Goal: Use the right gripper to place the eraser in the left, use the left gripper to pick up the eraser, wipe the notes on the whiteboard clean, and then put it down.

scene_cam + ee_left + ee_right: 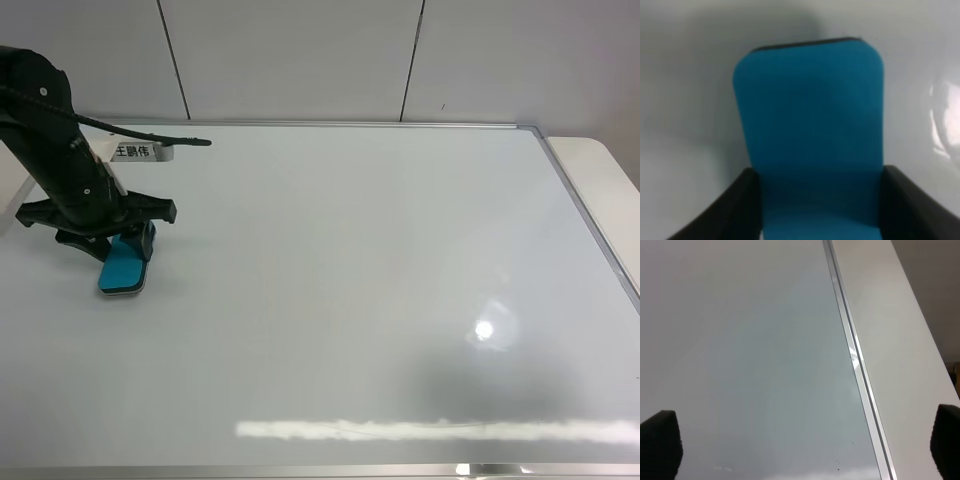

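One eraser (pixel 810 145), apparently flat on one whiteboard (pixel 380 290)

Bright, glare on whiteboard (pixel 400 300), left wrist view blurry

I see the teal-blue eraser (pixel 122 270) lying flat on the glossy whiteboard (pixel 350 300), near its left edge, one end between the closed left gripper's (pixel 128 238) fingers (pixel 735 210).

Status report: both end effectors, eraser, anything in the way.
Left end effector shut on eraser, on whiteboard. Right end effector open, empty. No notes visible, nothing blocking.
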Robot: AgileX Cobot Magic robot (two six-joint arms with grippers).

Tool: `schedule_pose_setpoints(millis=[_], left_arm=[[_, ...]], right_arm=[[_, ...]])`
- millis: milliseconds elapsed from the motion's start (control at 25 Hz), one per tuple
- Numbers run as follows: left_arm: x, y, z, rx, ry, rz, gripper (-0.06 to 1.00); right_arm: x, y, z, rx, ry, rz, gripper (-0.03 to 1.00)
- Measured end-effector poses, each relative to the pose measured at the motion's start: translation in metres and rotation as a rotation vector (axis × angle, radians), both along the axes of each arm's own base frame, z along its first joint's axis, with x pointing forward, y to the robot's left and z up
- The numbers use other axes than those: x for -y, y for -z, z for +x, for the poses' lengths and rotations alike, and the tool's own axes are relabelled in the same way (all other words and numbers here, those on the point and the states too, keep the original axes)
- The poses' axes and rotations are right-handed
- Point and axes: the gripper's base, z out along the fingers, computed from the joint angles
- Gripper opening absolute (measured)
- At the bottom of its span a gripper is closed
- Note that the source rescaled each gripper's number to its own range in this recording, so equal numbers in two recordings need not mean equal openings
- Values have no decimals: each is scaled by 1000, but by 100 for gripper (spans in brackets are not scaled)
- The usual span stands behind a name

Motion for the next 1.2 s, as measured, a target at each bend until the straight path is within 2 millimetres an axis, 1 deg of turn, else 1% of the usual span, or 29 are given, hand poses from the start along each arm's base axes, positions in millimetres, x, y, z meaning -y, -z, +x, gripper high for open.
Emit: schedule_pose_setpoints(millis=[240, 520, 560, 600, 640, 680, 720, 760, 800, 920, 1080, 1160, 1200], left_arm=[[-1, 1, -1, -11, 4, 8, 5], [-1, 1, -1, -13, 52, 20, 5], [-1, 1, -1, -8, 58, 20, 9], [-1, 0, 0, -4, 62, 20, 19], [-1, 0, 0, -2, 62, 19, 40], [-1, 0, 0, -2, 62, 19, 63], [-1, 0, 0, -2, 62, 19, 77], [-1, 0, 0, -2, 62, 19, 88], [-1, 0, 0, -2, 62, 19, 93], [-1, 0, 0, 0, 62, 19, 98], [-1, 0, 0, 4, 62, 18, 99], [-1, -7, -1, 25, 61, 13, 99], [-1, -14, -2, 46, 61, 9, 99]], right_arm=[[0, 0, 0, 0, 0, 0, 100], [0, 0, 0, 0, 0, 0, 100], [0, 0, 0, 0, 0, 0, 100], [0, 0, 0, 0, 0, 0, 100], [0, 0, 0, 0, 0, 0, 100], [0, 0, 0, 0, 0, 0, 100], [0, 0, 0, 0, 0, 0, 100], [0, 0, 0, 0, 0, 0, 100], [0, 0, 0, 0, 0, 0, 100], [0, 0, 0, 0, 0, 0, 100], [0, 0, 0, 0, 0, 0, 100], [0, 0, 0, 0, 0, 0, 100], [0, 0, 0, 0, 0, 0, 100]])
